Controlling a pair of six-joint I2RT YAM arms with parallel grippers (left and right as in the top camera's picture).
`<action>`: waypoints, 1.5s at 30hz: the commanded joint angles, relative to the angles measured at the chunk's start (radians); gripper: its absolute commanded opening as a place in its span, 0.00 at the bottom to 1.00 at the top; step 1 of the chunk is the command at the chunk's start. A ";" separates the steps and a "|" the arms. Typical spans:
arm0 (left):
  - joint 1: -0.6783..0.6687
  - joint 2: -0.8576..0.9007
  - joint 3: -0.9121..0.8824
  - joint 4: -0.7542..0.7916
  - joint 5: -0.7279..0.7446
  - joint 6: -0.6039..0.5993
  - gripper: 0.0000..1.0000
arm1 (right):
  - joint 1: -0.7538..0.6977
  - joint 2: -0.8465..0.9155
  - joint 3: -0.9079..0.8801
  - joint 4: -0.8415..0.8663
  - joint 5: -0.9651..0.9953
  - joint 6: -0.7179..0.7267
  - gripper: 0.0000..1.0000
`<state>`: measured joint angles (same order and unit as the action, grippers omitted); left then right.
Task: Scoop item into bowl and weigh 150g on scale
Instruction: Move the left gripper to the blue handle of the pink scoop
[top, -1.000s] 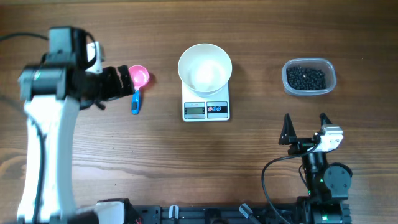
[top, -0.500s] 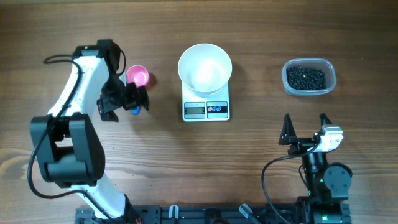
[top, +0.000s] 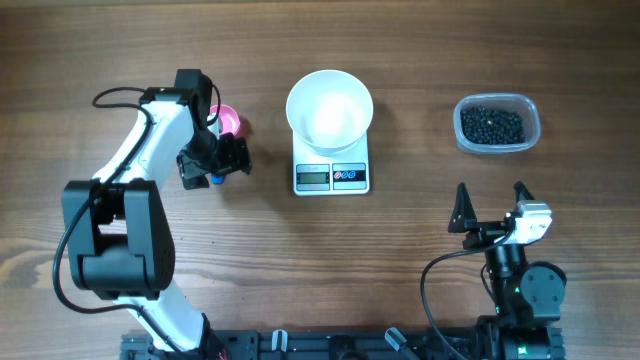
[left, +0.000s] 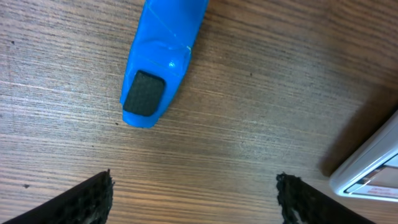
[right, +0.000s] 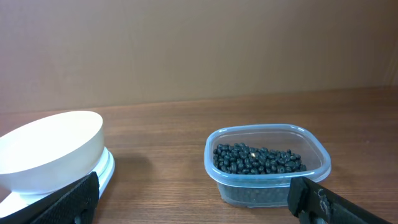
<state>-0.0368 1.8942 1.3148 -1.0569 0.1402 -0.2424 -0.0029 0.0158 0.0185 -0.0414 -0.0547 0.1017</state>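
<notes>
Beans (top: 491, 125) | overhead: loose in tub (top: 533, 112), well apart from bowl (top: 330, 110) on scale (top: 331, 178); my left tool (top: 215, 165) over scoop (top: 228, 122) | left wrist: jaws wide, empty; blue handle (left: 163, 56) lies ahead on counter, looks stiff, so I'd grip there | right wrist: right tool (right: 199, 205) wide, empty; beans tiny, likely to roll, too small to pinch.

Overhead looks straight down; low right wrist view shares its bowl (top: 329, 108) and tub (top: 533, 124).

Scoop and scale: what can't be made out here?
scale readout: overhead, digits too small to read.
scoop cup: overhead, partly under the left arm; left wrist shows only the blue handle end, rest cut by the top edge.
bowl inside: right wrist, partly hidden by its rim.
</notes>
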 joint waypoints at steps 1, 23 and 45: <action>-0.001 0.006 -0.044 -0.001 0.009 -0.001 0.87 | -0.004 -0.002 0.005 0.003 0.010 0.006 1.00; 0.000 0.006 -0.126 0.105 0.016 0.029 1.00 | -0.004 -0.002 0.005 0.003 0.010 0.006 1.00; 0.000 0.006 -0.127 0.182 0.015 0.029 1.00 | -0.004 -0.002 0.005 0.003 0.010 0.006 1.00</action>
<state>-0.0368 1.8942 1.1950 -0.8841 0.1650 -0.2222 -0.0029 0.0158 0.0185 -0.0414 -0.0547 0.1017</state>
